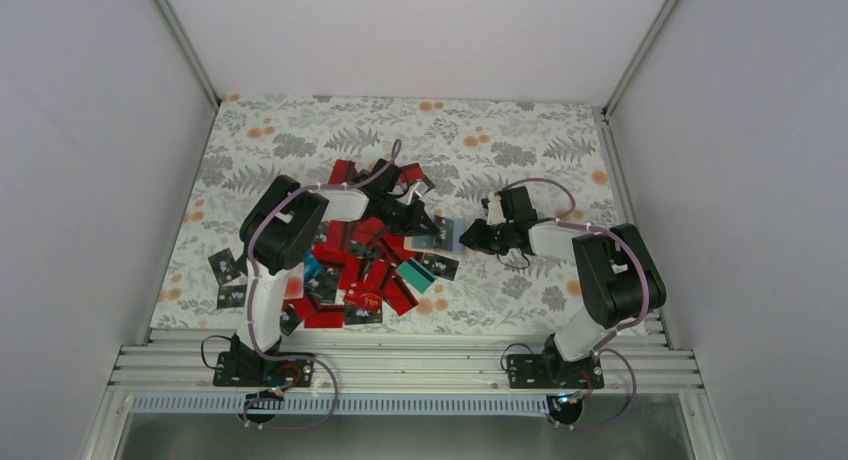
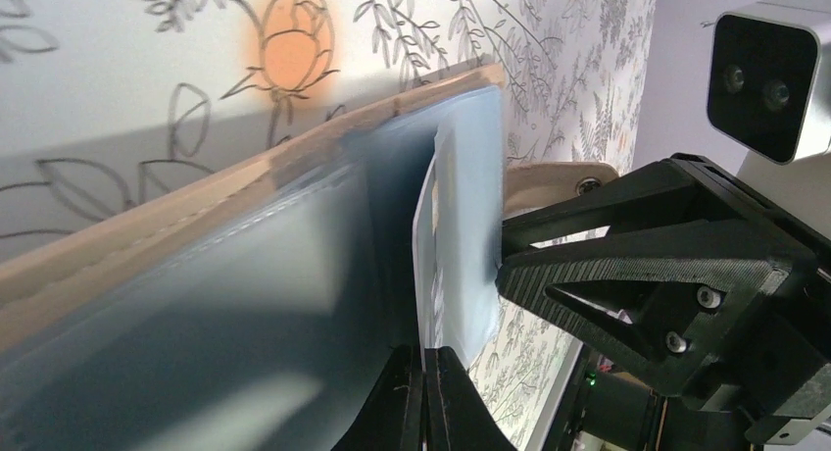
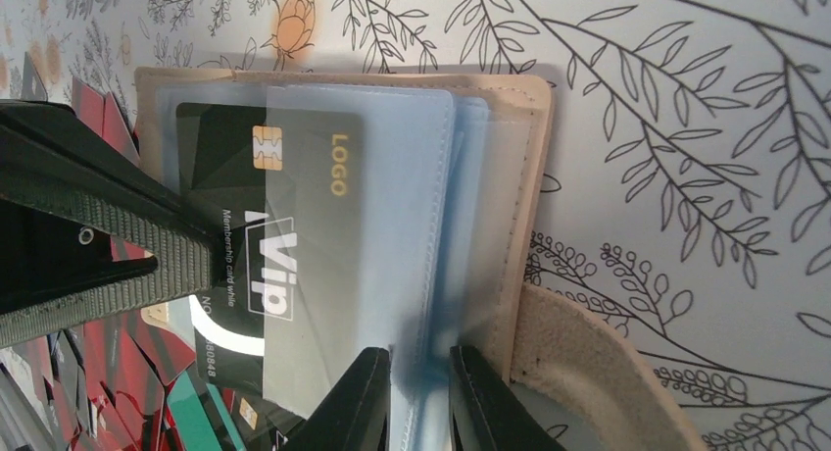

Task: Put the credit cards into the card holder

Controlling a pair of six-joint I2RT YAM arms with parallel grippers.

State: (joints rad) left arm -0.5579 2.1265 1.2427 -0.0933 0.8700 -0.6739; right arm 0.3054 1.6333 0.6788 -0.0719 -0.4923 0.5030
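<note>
Right now I am clamping my left pincer (image 2: 424,365) shut on the black card (image 3: 223,172), whose thin pale edge is running straight down into my fingers at the bottom centre of the left wrist view. That card is sitting partway inside a clear bluish sleeve of the card holder (image 3: 534,176), which is spreading open across the upper middle of the right wrist view, over the floral table (image 1: 520,140). My right pincer (image 3: 419,365) is standing at the bottom centre of that view, with its fingers narrowly apart and a sleeve edge between them. I cannot tell whether they are pinching it. In the top view, the credit cards (image 1: 365,275) are lying heaped left of centre, just left of the card holder.
</note>
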